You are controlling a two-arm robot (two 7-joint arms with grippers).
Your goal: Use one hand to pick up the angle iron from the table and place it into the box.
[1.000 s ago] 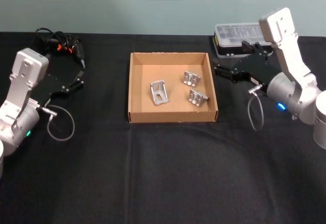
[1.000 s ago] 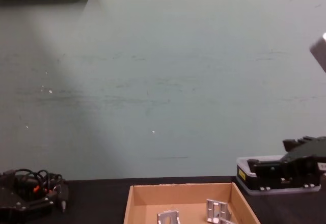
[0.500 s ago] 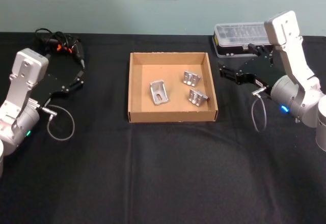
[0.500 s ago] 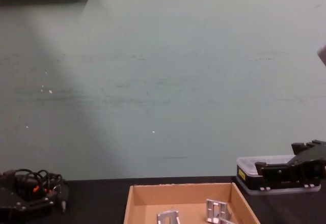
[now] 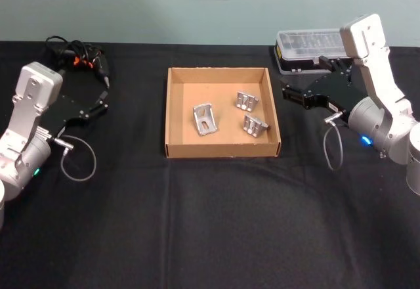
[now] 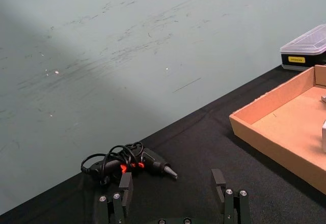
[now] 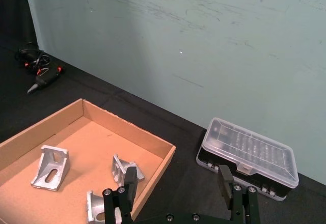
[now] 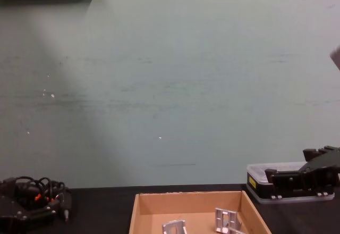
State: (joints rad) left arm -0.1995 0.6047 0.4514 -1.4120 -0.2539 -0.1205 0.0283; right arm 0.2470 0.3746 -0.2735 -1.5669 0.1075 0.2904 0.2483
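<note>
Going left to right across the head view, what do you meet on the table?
left gripper → tangle of cables behind it → box holding three angle irons → right gripper → black case with clear lid

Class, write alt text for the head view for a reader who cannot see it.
Three angle irons lie inside the box on the table. The right hand, open, hovers beside the box's right wall; the left hand, open, sits far left.
</note>
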